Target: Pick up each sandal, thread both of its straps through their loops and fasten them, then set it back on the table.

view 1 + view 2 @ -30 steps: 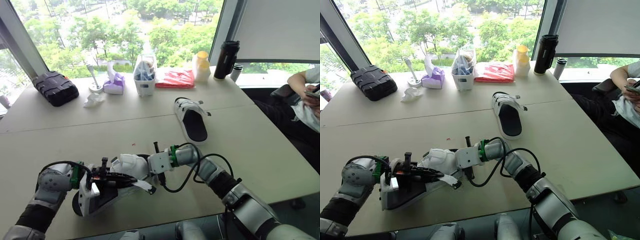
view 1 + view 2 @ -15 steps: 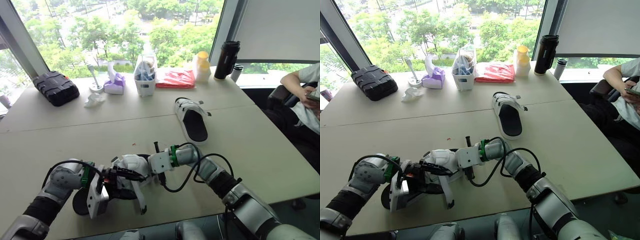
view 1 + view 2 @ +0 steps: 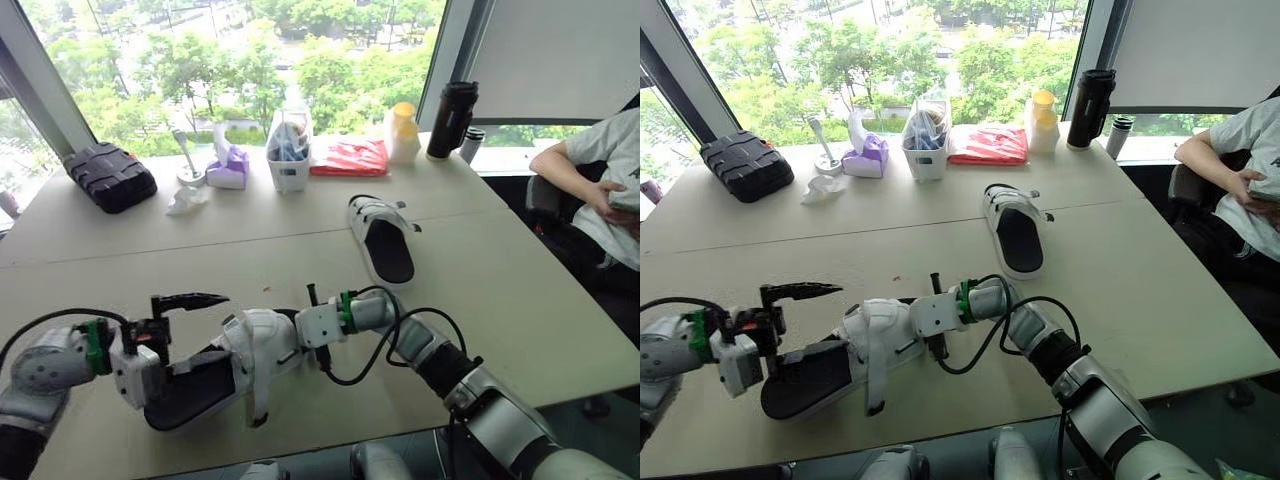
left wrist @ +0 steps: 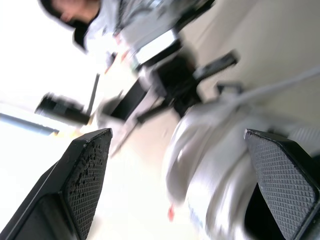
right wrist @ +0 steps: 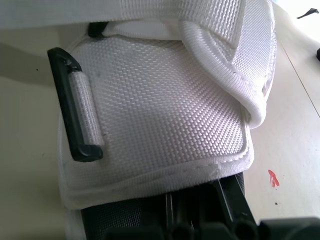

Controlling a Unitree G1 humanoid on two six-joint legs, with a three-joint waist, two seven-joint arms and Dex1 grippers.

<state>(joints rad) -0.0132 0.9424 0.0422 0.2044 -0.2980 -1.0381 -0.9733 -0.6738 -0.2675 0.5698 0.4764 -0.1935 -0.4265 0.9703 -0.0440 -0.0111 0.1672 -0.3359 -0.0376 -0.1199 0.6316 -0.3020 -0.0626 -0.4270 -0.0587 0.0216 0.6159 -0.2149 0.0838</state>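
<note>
Table | left gripper wide open | right gripper state hidden by sandal

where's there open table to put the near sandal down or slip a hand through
Bare tabletop lies between the black case and the near sandal, and right of the far sandal up to the table edge. The window row, tissue box to flask, is crowded.
</note>
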